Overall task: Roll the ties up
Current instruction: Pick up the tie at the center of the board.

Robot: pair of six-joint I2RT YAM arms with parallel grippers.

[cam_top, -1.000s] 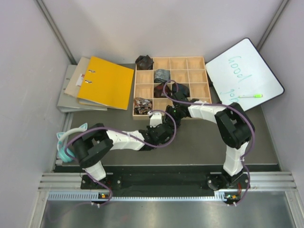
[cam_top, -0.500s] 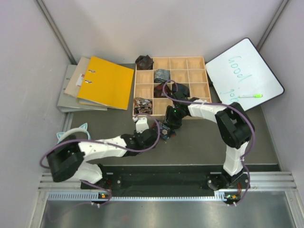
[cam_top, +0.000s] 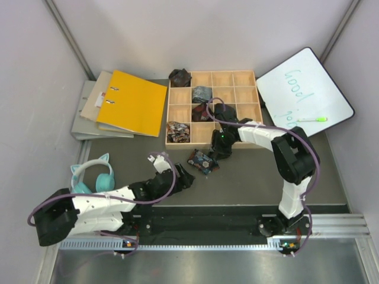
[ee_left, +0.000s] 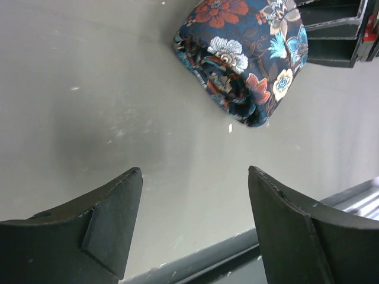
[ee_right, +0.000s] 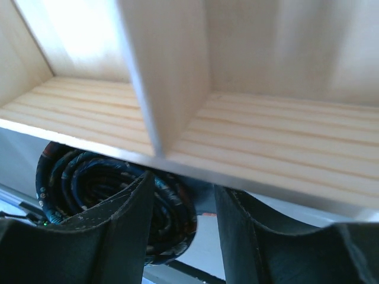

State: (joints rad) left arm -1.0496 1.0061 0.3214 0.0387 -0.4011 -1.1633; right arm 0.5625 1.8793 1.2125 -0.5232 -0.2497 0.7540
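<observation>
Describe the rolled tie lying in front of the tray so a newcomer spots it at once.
Find the wooden compartment tray at the back. Just before its near edge, on the grey tabletop, lies the rolled tie. Unlike the bundles in the tray, it is navy with orange-red and light-blue flowers.

The top view looked steeply down over the whole table (cam_top: 254, 177). The left wrist view faced it closely, tie (ee_left: 243, 53) at upper right; the right wrist view hugged the tray (ee_right: 166, 71), same tie lower left.
</observation>
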